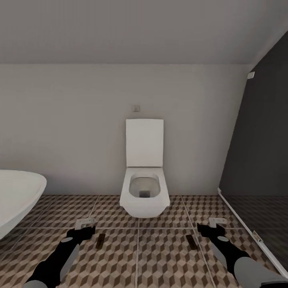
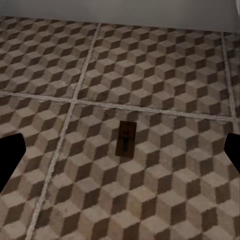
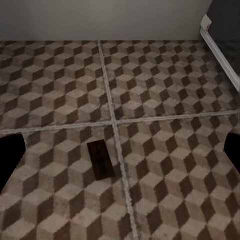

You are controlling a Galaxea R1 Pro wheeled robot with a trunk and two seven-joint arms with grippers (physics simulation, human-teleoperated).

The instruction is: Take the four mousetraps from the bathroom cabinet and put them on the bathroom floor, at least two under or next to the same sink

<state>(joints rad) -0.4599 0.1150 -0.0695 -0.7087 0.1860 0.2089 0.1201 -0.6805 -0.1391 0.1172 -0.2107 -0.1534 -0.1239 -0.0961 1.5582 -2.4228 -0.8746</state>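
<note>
So right now we're parked facing the toilet [image 1: 144, 176] with both arms held low over the bathroom floor [image 1: 168, 264], and there are two mousetraps already lying flat on the tiles. One mousetrap [image 1: 100, 241] sits just ahead of and a bit inboard of our left gripper [image 1: 86, 225], and in the left wrist view it's [image 2: 126, 138] pretty much centred between the two dark fingertips, its long axis running along the line the gripper points. The other mousetrap [image 1: 191, 242] lies just inboard of our right gripper [image 1: 212, 225]; from the right wrist camera it's [image 3: 100, 160] a little off-centre and slightly skewed, right beside a grout line. Jaws on both sides look spread wide and are holding nothing, with the traps on the floor and clear of the fingers. Each arm is obviously the nearer one for its own trap, so if either needs nudging, same-side arm does it. The catch, as we read it: the white curved basin edge [image 1: 18, 196] at the left of the head view is the sink, but we can't tell whether these two count as next to it. We'd guess two more traps are left to fetch from the cabinet, which isn't in front of us right now.
</note>
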